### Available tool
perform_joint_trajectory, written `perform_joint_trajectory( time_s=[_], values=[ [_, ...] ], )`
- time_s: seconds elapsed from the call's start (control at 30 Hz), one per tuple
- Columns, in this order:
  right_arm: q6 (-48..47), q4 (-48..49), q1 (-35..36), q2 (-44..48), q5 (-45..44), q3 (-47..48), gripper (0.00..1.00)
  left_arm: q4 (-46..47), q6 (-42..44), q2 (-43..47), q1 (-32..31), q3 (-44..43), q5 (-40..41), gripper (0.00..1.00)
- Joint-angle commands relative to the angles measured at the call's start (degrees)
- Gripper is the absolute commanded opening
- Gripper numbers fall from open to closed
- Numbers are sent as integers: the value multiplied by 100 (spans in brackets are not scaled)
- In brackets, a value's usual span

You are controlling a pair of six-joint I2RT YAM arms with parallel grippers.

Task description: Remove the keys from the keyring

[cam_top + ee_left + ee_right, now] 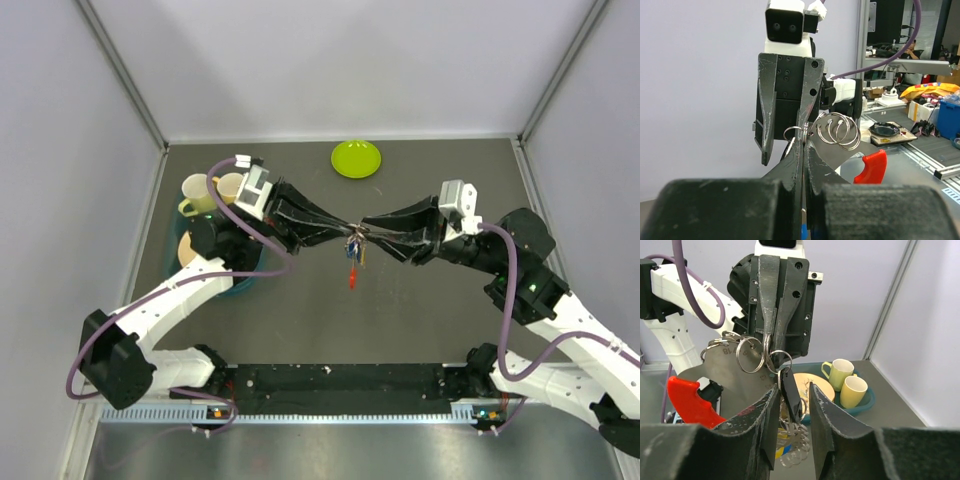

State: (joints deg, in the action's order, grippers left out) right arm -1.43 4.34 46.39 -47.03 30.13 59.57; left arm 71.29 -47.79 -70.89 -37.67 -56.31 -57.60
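We see the keyring (pixel 355 232) hanging in mid-air at the centre of the overhead frame. Its keys (pixel 353 258), one of them red, dangle just below it, above the dark tabletop (pixel 420 320). The left claw (pixel 343 229) reaches in from the left and is pinched tight on the ring, while the right claw (pixel 366 221), coming from the right, stands narrowly apart around a dark key (pixel 790 390) without visibly clamping it.
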Motion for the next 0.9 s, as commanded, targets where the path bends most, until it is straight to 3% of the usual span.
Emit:
perform_joint_trajectory(
  time_s=[0.0, 0.33, 0.73, 0.77, 0.87],
  values=[
    [82, 287, 46, 18, -165, 143, 28, 122, 121, -3, 14, -20, 109, 0],
    [99, 278, 45, 53, -324, 151, 36, 26, 200, 40, 5, 15, 109, 0],
    [99, 313, 45, 150, -420, 107, 31, 8, 217, -3, 14, 33, 127, 0],
    [99, 287, 54, 141, -429, 116, 30, 8, 217, 5, 5, 33, 127, 0],
    [108, 208, 45, 106, -429, 134, 4, 8, 209, -3, 5, 15, 144, 0]
  ],
)
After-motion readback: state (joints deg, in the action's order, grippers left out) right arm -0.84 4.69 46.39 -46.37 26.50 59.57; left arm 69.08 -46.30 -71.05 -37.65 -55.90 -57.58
